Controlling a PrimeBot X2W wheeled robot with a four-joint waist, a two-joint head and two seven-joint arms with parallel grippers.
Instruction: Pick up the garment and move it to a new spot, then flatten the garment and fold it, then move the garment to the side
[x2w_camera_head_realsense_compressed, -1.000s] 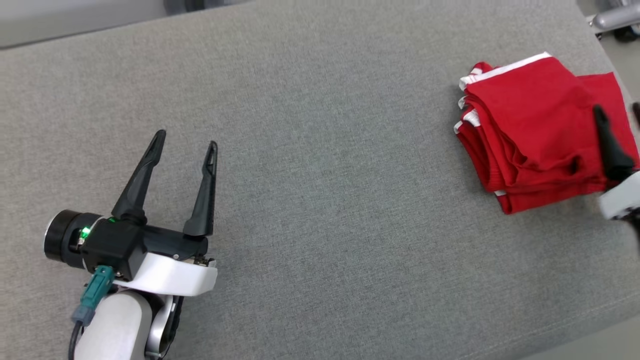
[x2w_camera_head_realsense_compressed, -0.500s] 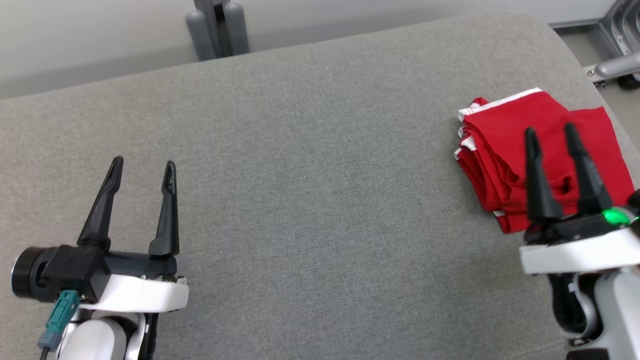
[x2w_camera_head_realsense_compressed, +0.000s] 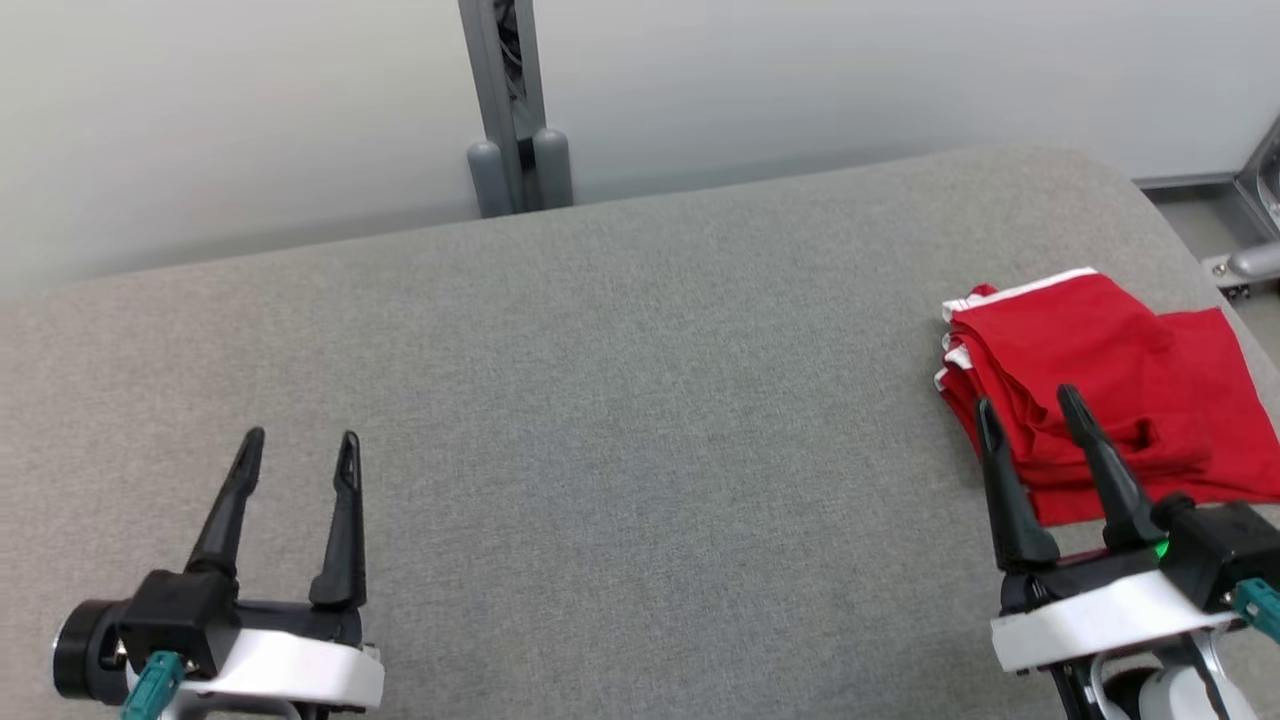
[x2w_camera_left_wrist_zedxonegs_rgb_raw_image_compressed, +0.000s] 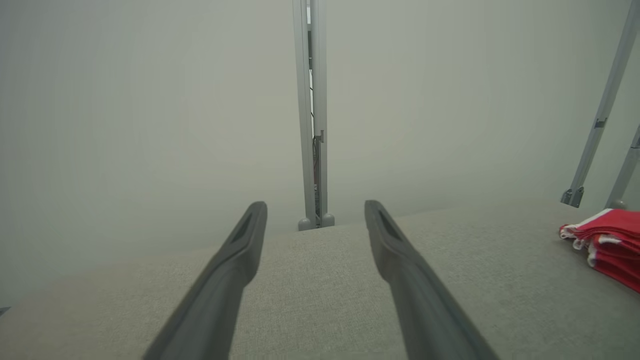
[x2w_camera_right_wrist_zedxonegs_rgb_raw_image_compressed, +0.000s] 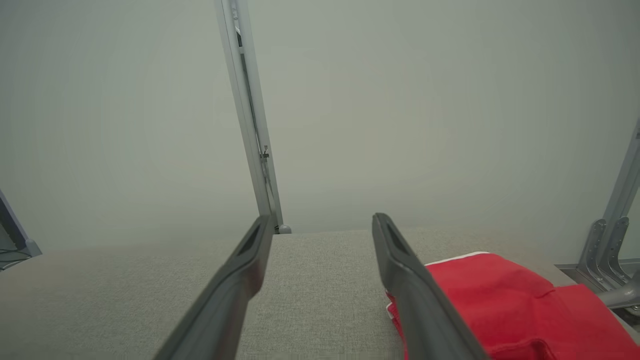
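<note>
Garment: a red garment (x2w_camera_head_realsense_compressed: 1100, 370) with white trim lies folded in a layered stack at the right edge of the worktop, toward its far right corner, and nothing holds it.
Worktop: a grey fabric-covered worktop (x2w_camera_head_realsense_compressed: 640, 400) with a rounded far edge.
Left gripper: the left gripper (x2w_camera_head_realsense_compressed: 300, 440) is near the front left corner with its jaws spread wide and nothing between them. It is well apart from the garment.
Right gripper: the right gripper (x2w_camera_head_realsense_compressed: 1027, 400) is at the front right with its jaws spread wide and empty. Its fingertips (x2w_camera_head_realsense_compressed: 1072, 402) lie over the garment's near left corner; contact cannot be told.
Behind: a grey upright post (x2w_camera_head_realsense_compressed: 510, 110) stands past the far edge, against a pale wall.
</note>
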